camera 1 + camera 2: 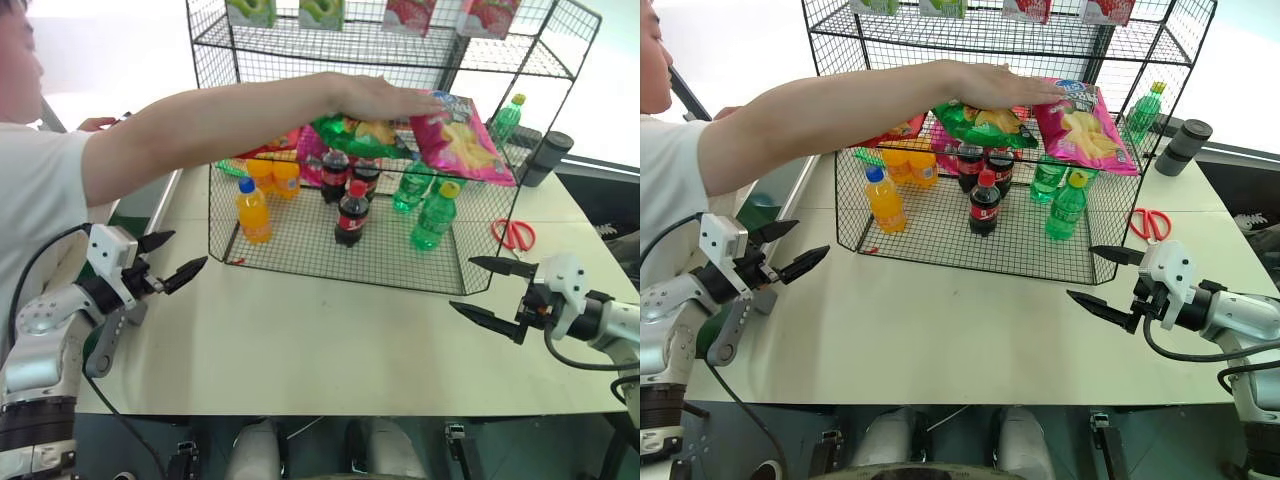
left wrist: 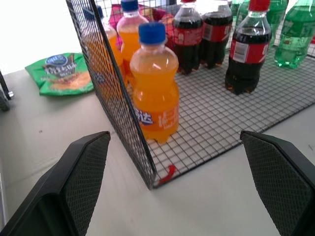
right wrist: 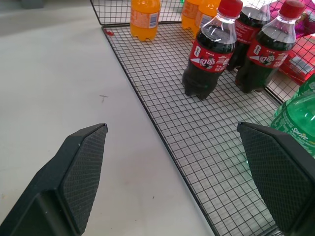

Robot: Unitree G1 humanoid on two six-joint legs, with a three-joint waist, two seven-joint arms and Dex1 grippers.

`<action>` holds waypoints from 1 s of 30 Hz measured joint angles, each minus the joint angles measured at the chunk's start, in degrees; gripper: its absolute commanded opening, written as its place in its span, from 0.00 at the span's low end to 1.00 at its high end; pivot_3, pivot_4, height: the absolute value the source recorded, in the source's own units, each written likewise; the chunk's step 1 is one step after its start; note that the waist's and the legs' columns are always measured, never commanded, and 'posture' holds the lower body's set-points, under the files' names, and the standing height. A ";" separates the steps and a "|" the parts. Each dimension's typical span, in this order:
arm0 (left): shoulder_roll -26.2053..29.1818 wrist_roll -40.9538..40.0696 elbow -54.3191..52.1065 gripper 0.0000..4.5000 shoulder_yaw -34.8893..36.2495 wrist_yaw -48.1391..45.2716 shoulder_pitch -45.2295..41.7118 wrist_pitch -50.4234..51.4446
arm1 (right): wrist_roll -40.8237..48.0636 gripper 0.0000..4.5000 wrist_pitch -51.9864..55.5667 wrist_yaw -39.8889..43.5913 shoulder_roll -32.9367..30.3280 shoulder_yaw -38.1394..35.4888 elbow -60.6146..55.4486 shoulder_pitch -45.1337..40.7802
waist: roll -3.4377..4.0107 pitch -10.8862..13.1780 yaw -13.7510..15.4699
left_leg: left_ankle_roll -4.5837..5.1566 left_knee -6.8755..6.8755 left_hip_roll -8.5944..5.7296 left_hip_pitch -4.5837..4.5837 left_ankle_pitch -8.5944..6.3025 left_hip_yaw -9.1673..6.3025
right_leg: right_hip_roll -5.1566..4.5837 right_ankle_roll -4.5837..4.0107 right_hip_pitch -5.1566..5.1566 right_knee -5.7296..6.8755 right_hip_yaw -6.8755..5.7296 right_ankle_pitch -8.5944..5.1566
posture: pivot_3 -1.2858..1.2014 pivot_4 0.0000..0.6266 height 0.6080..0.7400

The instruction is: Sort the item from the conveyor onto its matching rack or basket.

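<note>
- shiny pink chip bag with blue round logo (image 1: 458,135) lies on the middle tier of the tall black wire-grid rack (image 1: 520,185), beside a green chip bag (image 1: 362,132); a person's hand (image 1: 385,98) rests on both.
- left tool (image 1: 168,258) wide open, empty, above the pale worktop (image 1: 300,340).
- right tool (image 1: 487,288) wide open, empty, near red scissors (image 1: 513,233).

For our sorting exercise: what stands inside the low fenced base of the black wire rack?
Orange soda bottles, dark cola bottles and green bottles stand inside the black wire rack; the chip bags cover whatever is behind.
</note>
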 measured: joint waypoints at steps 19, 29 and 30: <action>-0.50 -4.99 -2.72 1.00 0.46 -4.67 3.30 2.28 | -1.45 0.98 -1.12 -1.18 1.24 3.37 0.71 -4.34 | 0.00 0.00 -0.11 | -0.03 0.00 0.00 0.00 0.02 -0.01 | 0.01 0.00 0.00 0.00 0.00 0.00 | 0.52 0.24 0.90; -0.91 -5.46 -3.49 1.00 1.10 -2.65 5.31 0.99 | -1.81 0.98 -1.20 -0.43 1.35 6.02 2.67 -8.45 | 0.00 0.00 -0.14 | -0.03 0.01 0.01 0.01 0.02 -0.01 | 0.01 0.00 -0.01 0.02 0.00 0.00 | 0.52 0.24 0.90; -0.92 -5.25 -3.54 1.00 1.15 -2.06 5.67 0.93 | -1.86 0.98 -1.20 -0.38 1.38 6.43 2.87 -8.72 | 0.00 0.00 -0.15 | -0.03 0.01 0.01 0.00 0.02 -0.01 | 0.01 0.00 -0.01 0.02 0.00 0.00 | 0.52 0.24 0.90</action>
